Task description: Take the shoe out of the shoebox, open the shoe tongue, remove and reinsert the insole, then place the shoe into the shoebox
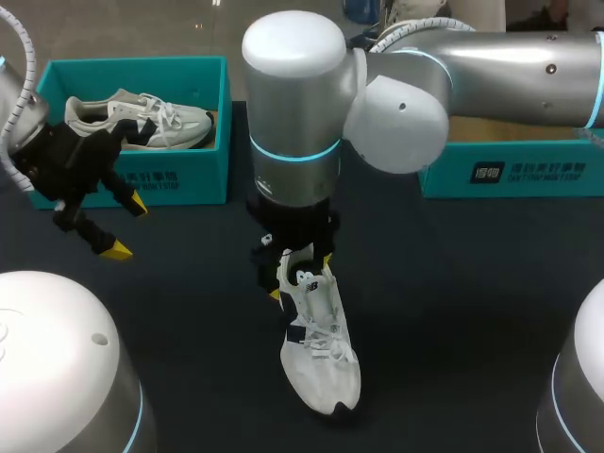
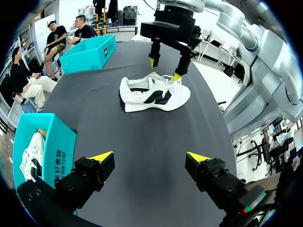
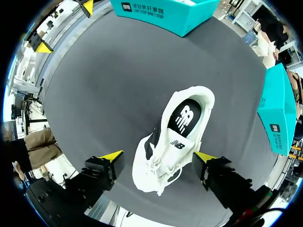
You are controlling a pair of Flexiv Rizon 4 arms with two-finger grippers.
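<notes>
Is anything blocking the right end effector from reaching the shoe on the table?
Nothing visible does. The right end effector hangs just above the white shoe, its fingers open to either side of the shoe's front part, and only bare table lies around it.

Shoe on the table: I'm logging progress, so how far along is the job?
Done: one shoe lies on the table, outside the shoeboxes. In hand: the open right claw straddles it; the left claw hangs empty. The insole sits inside, so tongue, insole and reboxing look left.
</notes>
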